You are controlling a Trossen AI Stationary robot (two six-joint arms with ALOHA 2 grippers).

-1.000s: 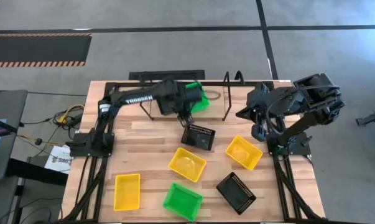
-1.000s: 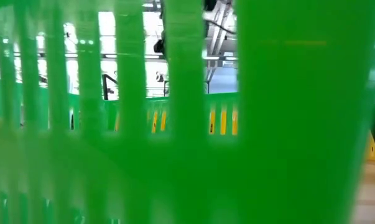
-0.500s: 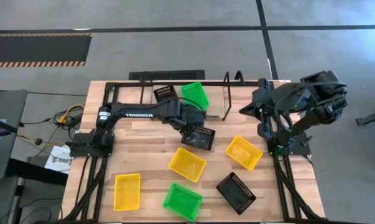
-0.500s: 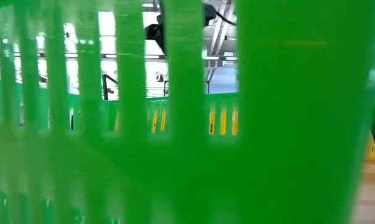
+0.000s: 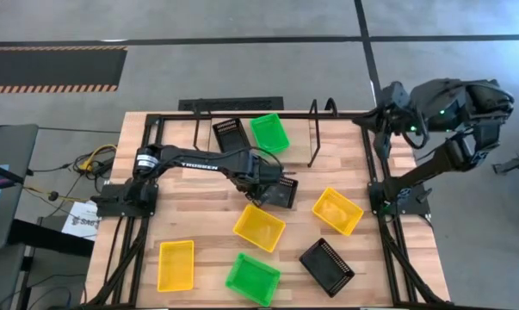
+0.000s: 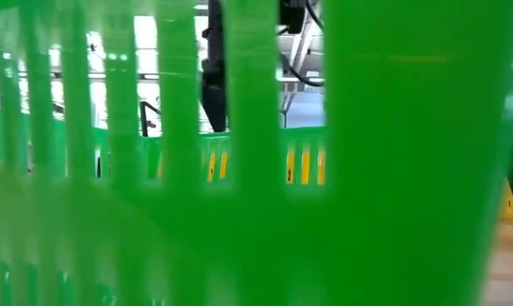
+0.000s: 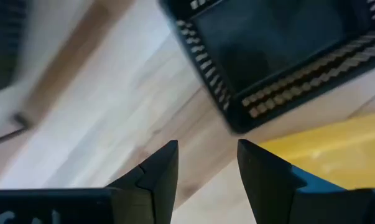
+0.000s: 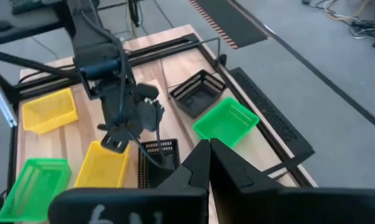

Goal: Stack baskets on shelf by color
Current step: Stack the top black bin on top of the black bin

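Note:
My left gripper (image 5: pixel 270 179) is open and hovers just beside the near corner of a black basket (image 7: pixel 274 50) in the middle of the table (image 5: pixel 199 202). Neither finger touches it. A yellow basket (image 7: pixel 327 149) lies just beyond that corner. On the shelf (image 5: pixel 312 138) at the far edge, a black basket (image 5: pixel 229 133) and a green basket (image 5: pixel 269 132) stand side by side on their bottoms. My right gripper (image 8: pixel 211 163) is shut and raised high over the table's far right corner, holding nothing.
Loose on the table are two yellow baskets (image 5: pixel 259 226) (image 5: pixel 336 210), a third yellow one (image 5: pixel 175 264), a black one (image 5: pixel 326 267) and a green one (image 5: pixel 252 277). That green basket's wall (image 6: pixel 392 170) fills the low view. The shelf's wire loops stand upright.
My left gripper has drawn back from the green basket on the shelf toward the near edge and sunk beside the middle black basket. The green basket stays on the shelf next to the black one. My right arm has risen and swung toward the far right.

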